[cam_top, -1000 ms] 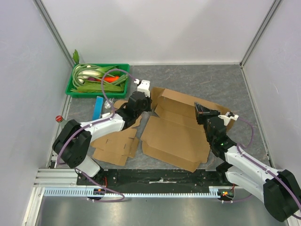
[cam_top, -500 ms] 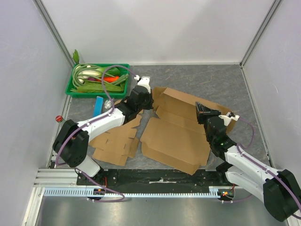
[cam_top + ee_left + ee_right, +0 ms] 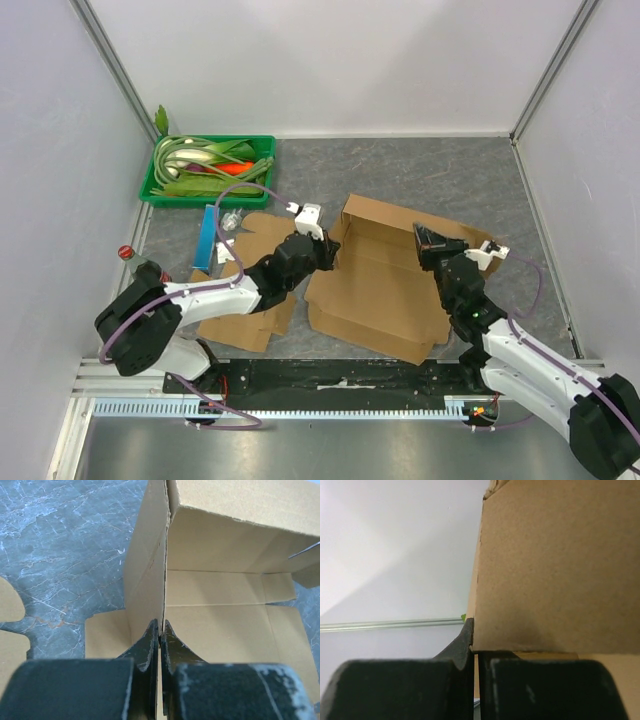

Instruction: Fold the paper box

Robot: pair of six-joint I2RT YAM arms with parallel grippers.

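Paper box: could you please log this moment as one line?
paper box: partly folded | left gripper: pinching its left wall | right gripper: pinching its back wall

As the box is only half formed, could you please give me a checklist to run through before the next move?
1. The left gripper shut on the left wall of the box: ok.
2. The right gripper shut on the back wall: ok.
3. The left wall upright from the base: ok.
4. The back wall raised and meeting the left wall at the corner: ok.
5. The right wall fully upright: cannot tell from these views.
6. The spare flat cardboard apart from the box: cannot tell; it lies close beside it, partly under the left arm.
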